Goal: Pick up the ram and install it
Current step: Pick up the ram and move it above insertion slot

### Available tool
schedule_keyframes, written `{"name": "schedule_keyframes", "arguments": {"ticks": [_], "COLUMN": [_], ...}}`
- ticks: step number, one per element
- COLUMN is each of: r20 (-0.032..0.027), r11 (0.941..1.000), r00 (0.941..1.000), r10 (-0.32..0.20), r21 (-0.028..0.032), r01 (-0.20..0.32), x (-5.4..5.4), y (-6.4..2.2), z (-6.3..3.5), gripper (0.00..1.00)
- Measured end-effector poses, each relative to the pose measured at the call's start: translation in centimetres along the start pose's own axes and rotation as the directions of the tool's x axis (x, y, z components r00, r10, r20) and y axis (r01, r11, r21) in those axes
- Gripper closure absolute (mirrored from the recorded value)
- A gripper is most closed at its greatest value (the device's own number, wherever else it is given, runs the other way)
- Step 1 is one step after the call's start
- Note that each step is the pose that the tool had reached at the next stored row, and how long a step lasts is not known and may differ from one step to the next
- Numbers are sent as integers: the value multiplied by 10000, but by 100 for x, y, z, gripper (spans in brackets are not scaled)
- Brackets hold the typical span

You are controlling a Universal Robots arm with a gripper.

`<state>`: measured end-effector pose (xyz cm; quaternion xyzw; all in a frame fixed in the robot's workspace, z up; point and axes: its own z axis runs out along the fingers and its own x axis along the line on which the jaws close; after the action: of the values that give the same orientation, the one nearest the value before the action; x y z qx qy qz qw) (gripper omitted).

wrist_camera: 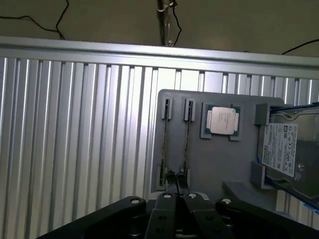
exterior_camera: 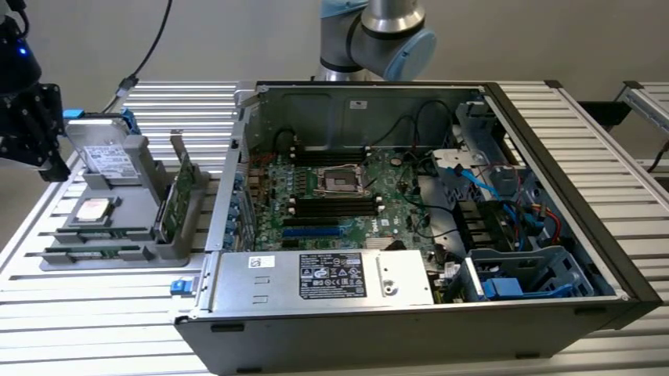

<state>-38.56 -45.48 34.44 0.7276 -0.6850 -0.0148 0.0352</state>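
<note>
Two ram sticks stand on edge in slots of a grey parts tray [wrist_camera: 209, 164]: one ram stick [wrist_camera: 165, 144] and a second [wrist_camera: 187, 144] beside it. In the exterior view they lie along the tray's near side, the ram [exterior_camera: 94, 233] and its twin [exterior_camera: 92, 252]. My gripper [wrist_camera: 175, 191] is shut and holds nothing; its tips hang just short of the sticks' near ends. In the exterior view the gripper [exterior_camera: 50, 168] hovers at the far left, above the tray's outer edge.
The tray also holds a silver processor [wrist_camera: 223, 121], a hard drive [wrist_camera: 281, 149] and an upright green expansion card [exterior_camera: 180, 196]. The open computer case [exterior_camera: 544, 196] fills the exterior view's right, with its motherboard [exterior_camera: 329, 200] and black memory slots [exterior_camera: 332, 207]. Ribbed aluminium table [wrist_camera: 75, 139] all around.
</note>
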Motion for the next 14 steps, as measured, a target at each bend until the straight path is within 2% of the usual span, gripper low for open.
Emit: {"name": "schedule_keyframes", "arguments": {"ticks": [2, 5, 6, 14], "r20": [1, 1, 1, -3], "r11": [10000, 10000, 10000, 10000], "r00": [10000, 10000, 10000, 10000], "r10": [0, 2, 2, -12], "r21": [1, 31, 40, 50], "r01": [0, -2, -2, 12], "x": [0, -1, -2, -6], "y": [0, 0, 0, 9], "z": [0, 16, 34, 180], "gripper": [76, 70, 64, 64]}}
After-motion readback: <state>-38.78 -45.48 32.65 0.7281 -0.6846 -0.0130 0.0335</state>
